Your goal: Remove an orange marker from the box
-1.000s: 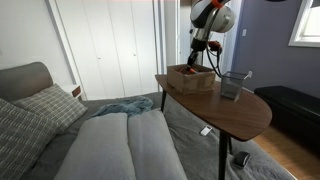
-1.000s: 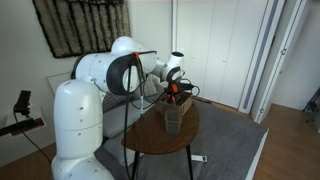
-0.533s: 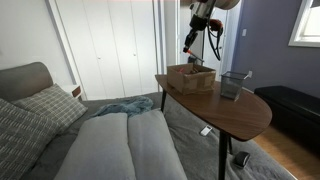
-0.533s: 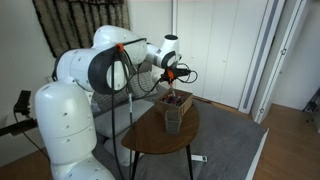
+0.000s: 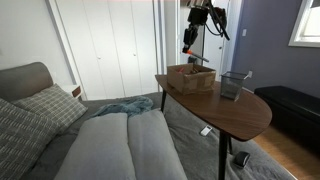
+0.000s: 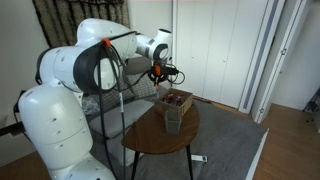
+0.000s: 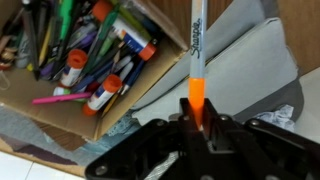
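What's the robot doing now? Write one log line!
gripper: shut on orange marker | orange marker: in air, out of box | box: on table, pens inside

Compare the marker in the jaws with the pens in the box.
The orange marker is clamped alone in the jaws, clear of the box; the pens lie inside it. The marker points straight out from the jaws; the pens are heaped crisscross. Shared: slim writing tools.
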`<state>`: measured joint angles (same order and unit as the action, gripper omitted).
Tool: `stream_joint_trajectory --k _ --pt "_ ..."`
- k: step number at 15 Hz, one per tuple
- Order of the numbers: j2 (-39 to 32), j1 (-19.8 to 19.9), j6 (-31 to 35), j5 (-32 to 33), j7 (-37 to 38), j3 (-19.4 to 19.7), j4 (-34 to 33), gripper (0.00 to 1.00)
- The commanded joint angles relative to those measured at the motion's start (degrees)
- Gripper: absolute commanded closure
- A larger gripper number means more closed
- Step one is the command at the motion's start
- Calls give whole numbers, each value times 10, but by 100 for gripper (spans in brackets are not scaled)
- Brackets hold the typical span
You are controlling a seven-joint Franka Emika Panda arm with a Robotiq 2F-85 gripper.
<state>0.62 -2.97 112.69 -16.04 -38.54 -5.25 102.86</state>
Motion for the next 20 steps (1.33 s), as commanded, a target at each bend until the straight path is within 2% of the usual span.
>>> stream_joint_trajectory --k 1,6,12,15,20 --pt "26 -7 -34 -49 17 4 57 96" --pt "48 -6 5 -58 1 9 152 96" --pt "74 -13 119 -46 -9 11 259 96" --pt "78 -16 161 -42 21 10 289 96" --pt "90 -18 169 -7 117 8 317 96"
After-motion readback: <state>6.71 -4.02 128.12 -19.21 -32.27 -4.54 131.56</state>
